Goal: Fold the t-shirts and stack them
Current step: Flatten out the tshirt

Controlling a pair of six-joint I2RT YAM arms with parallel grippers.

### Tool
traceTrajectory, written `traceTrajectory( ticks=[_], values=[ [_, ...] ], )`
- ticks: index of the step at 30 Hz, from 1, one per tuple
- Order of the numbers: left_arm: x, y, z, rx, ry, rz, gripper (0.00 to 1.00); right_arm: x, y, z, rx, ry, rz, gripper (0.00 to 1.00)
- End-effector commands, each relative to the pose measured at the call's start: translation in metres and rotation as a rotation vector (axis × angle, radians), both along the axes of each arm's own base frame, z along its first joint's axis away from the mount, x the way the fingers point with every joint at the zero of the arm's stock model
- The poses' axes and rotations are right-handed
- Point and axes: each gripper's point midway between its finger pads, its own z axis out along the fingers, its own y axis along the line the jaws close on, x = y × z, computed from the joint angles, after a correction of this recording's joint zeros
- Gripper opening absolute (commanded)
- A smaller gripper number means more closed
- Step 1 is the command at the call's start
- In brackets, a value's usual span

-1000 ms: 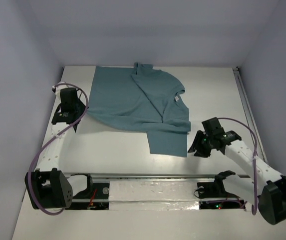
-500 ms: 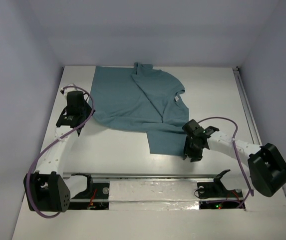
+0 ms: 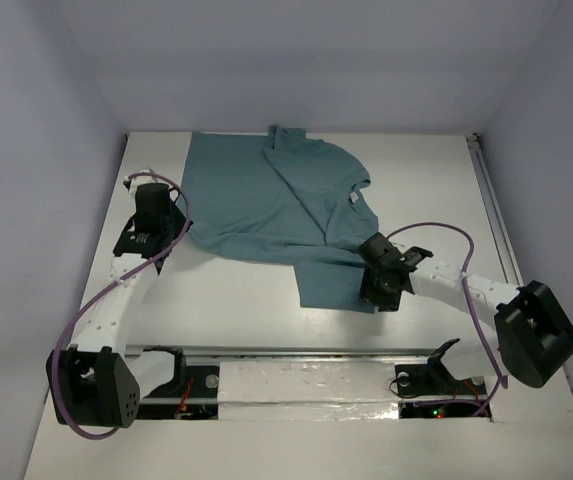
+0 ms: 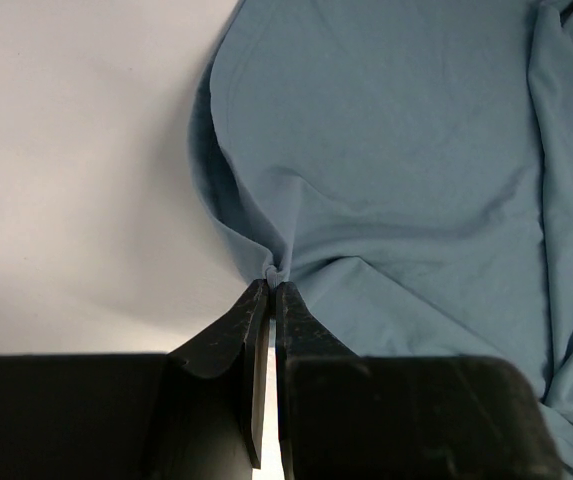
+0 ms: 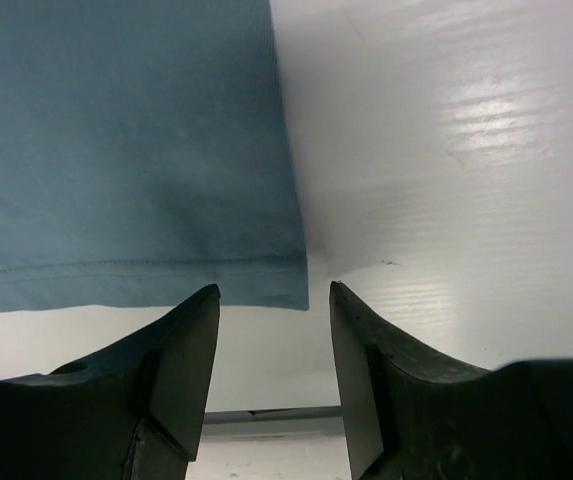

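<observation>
One teal-blue t-shirt (image 3: pixel 276 205) lies partly folded on the white table, a flap hanging toward the near edge. My left gripper (image 3: pixel 162 232) is shut on a pinched fold of the shirt's left edge (image 4: pixel 278 268). My right gripper (image 3: pixel 371 296) is open, just above the flap's near right corner (image 5: pixel 291 290), which lies between the two fingertips without being held. The hem with its stitching (image 5: pixel 116 268) runs left from that corner.
The white table (image 3: pixel 236 300) runs to a metal rail (image 3: pixel 296 352) at the near edge, where the arm bases stand. A thin track (image 3: pixel 491 200) runs along the right side. Grey walls close the back and sides.
My right gripper has moved left from beside the shirt to the flap's near right corner. My left gripper has shifted slightly right, still holding the shirt's left edge.
</observation>
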Motion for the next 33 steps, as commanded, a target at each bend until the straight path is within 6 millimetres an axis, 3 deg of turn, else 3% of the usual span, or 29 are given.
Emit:
traceTrajectory(
  ticks=[1,7,12,18,22,24,26,28,29,31,32,33],
  values=[
    [-0.003,-0.001,0.007,0.001,-0.032,-0.001,0.00,0.025,0.001,0.015,-0.025,-0.104,-0.032,0.54],
    [-0.003,-0.004,0.008,0.004,-0.035,-0.008,0.00,0.013,-0.003,-0.012,-0.052,-0.033,-0.036,0.49],
    [-0.002,-0.003,0.009,0.009,-0.035,-0.009,0.00,0.006,-0.002,-0.019,-0.027,-0.013,-0.044,0.44],
    [-0.001,-0.003,0.009,0.011,-0.036,-0.008,0.00,-0.001,0.000,-0.030,-0.029,0.037,-0.052,0.15],
    [0.000,-0.003,0.017,0.014,-0.051,-0.011,0.00,0.007,-0.004,-0.014,-0.035,-0.023,-0.075,0.01],
    [0.001,-0.004,0.022,0.010,-0.062,-0.016,0.00,0.017,-0.005,0.008,-0.024,-0.090,-0.081,0.00],
    [0.002,-0.004,0.037,0.005,-0.093,-0.017,0.00,0.031,-0.008,0.048,-0.026,-0.184,-0.090,0.00],
    [0.001,-0.010,0.054,0.007,-0.121,-0.032,0.00,0.035,-0.016,0.100,-0.010,-0.294,-0.078,0.00],
    [0.002,-0.013,0.083,0.005,-0.174,-0.036,0.00,0.051,-0.015,0.151,0.018,-0.415,-0.077,0.00],
    [0.001,-0.020,0.123,0.009,-0.243,-0.047,0.00,0.050,-0.028,0.209,0.024,-0.515,-0.079,0.00],
    [0.001,-0.019,0.173,-0.003,-0.344,-0.039,0.00,0.057,-0.032,0.275,0.075,-0.656,-0.109,0.00],
    [-0.003,-0.022,0.196,-0.011,-0.380,-0.047,0.00,0.056,-0.039,0.306,0.075,-0.716,-0.098,0.00]
  ],
)
